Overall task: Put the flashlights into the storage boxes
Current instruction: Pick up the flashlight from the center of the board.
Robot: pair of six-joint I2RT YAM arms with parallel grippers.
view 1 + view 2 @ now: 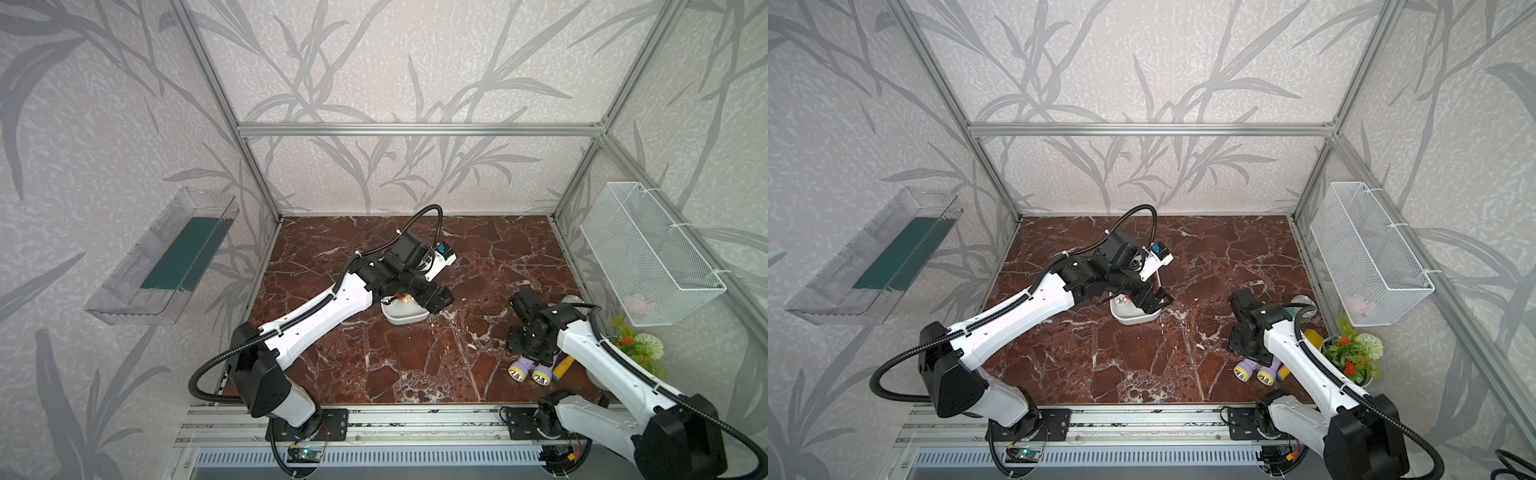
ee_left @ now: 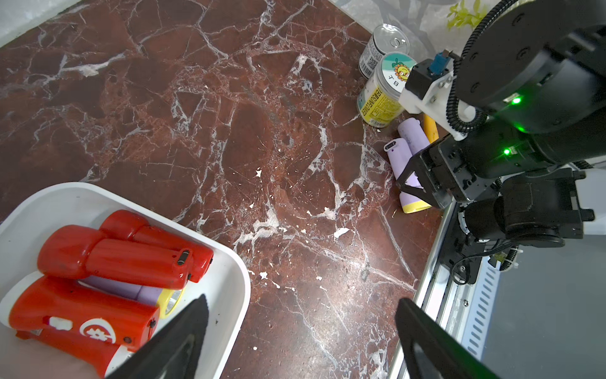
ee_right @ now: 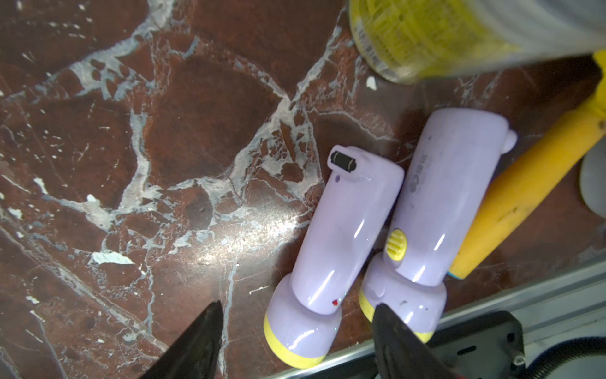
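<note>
Here's the tray [image 2: 98, 197], lower left of the left wrist view, and it's filling up nicely. Four red torches are in there, one [image 2: 111, 259] lying across the middle, another [image 2: 157, 236] tucked just behind it, and two more [image 2: 82, 318] along the near edge. A lavender one [image 2: 131, 290] is wedged between the reds. That's five I can count; anything under them is hidden.

The left gripper [image 2: 301, 300] hangs at the tray's edge with its jaws spread wide and nothing in them.

Now to the lower right of both top views, where the work remains. Two lavender torches lie side by side on the surface, touching, by the front rail. In the right wrist view, one [image 3: 347, 229] sits centre frame and its twin [image 3: 442, 203] is to its right, against a yellow shovel handle [image 3: 524, 183].

The right gripper [image 3: 298, 306] hovers over that pair, jaws apart and holding nothing. The first torch's flared head lies between the fingertips in the frame, with no contact that I can see.

My call is well past halfway, with two torches to go and the centre one looking like the next pick.
</note>
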